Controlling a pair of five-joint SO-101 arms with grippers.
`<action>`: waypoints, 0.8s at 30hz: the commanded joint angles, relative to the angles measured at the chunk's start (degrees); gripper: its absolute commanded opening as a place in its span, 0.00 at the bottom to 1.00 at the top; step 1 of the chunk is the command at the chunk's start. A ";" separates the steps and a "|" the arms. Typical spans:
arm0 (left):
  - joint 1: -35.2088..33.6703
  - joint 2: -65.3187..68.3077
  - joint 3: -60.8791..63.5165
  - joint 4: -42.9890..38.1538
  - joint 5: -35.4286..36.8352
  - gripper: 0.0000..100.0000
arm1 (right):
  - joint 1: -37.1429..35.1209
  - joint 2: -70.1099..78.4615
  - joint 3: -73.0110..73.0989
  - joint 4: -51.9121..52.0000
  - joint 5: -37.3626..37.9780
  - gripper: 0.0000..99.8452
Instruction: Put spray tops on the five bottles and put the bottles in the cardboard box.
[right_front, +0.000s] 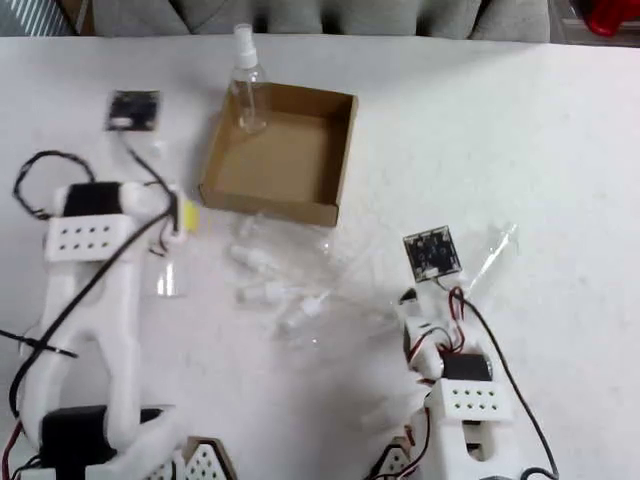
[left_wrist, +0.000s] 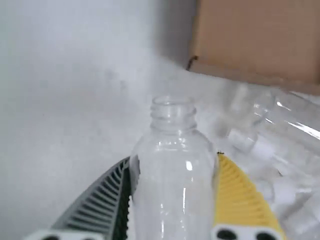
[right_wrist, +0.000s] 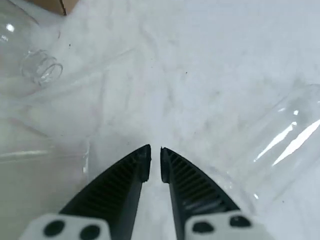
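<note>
We're over the white table (right_front: 560, 150), and the cardboard box (right_front: 268, 205) sits just ahead of the left hand (left_wrist: 173, 162), with 1 capped bottle (right_front: 247, 90) standing in its far corner. The left hand is clenched round an open bottle (left_wrist: 172, 200), threaded neck clear above the fingers. We'd judge it light, thin-walled and slick: squeeze gently, mid-body. Loose spray tops (left_wrist: 244, 140) lie off its yellow-finger side. The right hand (right_wrist: 153, 157) is pinched nearly together on nothing.
</note>
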 joint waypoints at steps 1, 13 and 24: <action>-7.08 -3.12 0.70 -5.10 1.14 0.02 | 1.45 -0.92 -8.09 7.52 3.87 0.02; -12.62 -2.68 2.81 -11.78 1.23 0.06 | -12.88 -0.31 -34.11 31.16 13.98 0.02; -17.36 -2.68 1.85 -14.15 1.14 0.02 | -35.21 9.36 -39.21 27.65 16.00 0.02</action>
